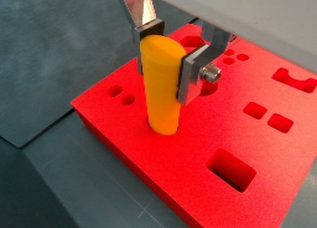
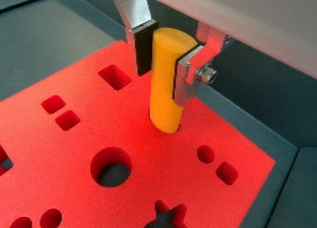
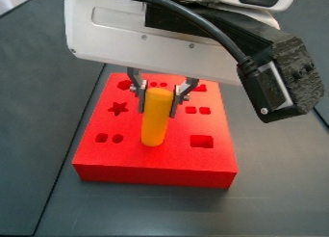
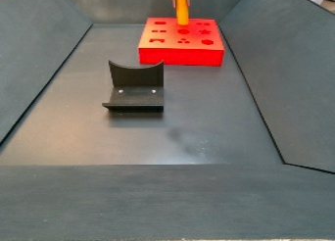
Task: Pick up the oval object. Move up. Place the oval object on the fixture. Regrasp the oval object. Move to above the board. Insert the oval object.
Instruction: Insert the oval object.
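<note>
Dark floor, red board (unlabelled), hand.

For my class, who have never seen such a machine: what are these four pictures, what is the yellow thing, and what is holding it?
This is one robot arm with a two-finger gripper. Two cameras ride on its wrist, looking down past the fingers; two stand beside the table. The silver fingers clamp a smooth yellow-orange plastic peg, held upright, its lower end at or in a hole of the flat bright red board with shaped cut-outs. In a side view, a dark L-shaped fixture stands apart on the grey floor, nearer the camera than the board.
</note>
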Robot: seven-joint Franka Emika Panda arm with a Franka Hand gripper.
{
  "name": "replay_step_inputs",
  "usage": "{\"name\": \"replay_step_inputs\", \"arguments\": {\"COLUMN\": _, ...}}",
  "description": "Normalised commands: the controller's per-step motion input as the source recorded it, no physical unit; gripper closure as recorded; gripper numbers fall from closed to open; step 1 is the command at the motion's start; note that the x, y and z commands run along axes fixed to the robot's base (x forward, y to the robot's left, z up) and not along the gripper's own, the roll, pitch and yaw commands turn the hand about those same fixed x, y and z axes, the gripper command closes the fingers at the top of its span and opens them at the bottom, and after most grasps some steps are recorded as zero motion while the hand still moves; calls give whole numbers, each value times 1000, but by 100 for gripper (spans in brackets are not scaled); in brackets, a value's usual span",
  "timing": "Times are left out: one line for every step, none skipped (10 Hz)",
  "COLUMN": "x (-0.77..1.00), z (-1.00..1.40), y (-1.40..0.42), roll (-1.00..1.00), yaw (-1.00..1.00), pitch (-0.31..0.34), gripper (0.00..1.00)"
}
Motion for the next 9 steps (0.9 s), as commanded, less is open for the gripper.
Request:
{"name": "replay_step_inputs", "arguments": {"x": -14, "z": -240, "y": 0, "roll": 17, "yaw": 0, "pitch": 0, "gripper": 100}}
{"name": "replay_step_inputs", "arguments": {"x": 0, "z": -691, "y": -57, "roll": 189, "yaw": 0, "pitch": 59, "gripper": 100}}
{"name": "replay_step_inputs", "arguments": {"x": 97, "z": -709, "y": -86, "roll": 219, "yaw": 0, "pitch": 139, "gripper": 100}}
{"name": "replay_step_inputs", "arguments": {"x": 317, "z": -606, "y": -71, "roll": 193, "yaw": 0, "pitch": 243, "gripper": 100}}
{"name": "replay_step_inputs", "arguments": {"x": 329, "z": -551, "y": -66, "roll": 180, "yaw": -6, "pitch": 274, "gripper": 100}}
{"name": "replay_step_inputs", "arguments": {"x": 260, "z": -531, "y": -63, "roll": 147, "yaw": 0, "pitch": 236, "gripper": 100}}
{"name": "replay_step_inputs", "arguments": {"x": 260, "z": -383, "y": -71, "roll": 110, "yaw": 0, "pitch": 187, "gripper": 100}}
{"name": "replay_step_inputs", "arguments": {"x": 274, "z": -206, "y": -91, "roll": 60, "yaw": 0, "pitch": 134, "gripper": 100}}
{"name": "replay_step_inputs", "arguments": {"x": 254, "z": -129, "y": -97, "roll": 31, "yaw": 0, "pitch": 101, "gripper": 100}}
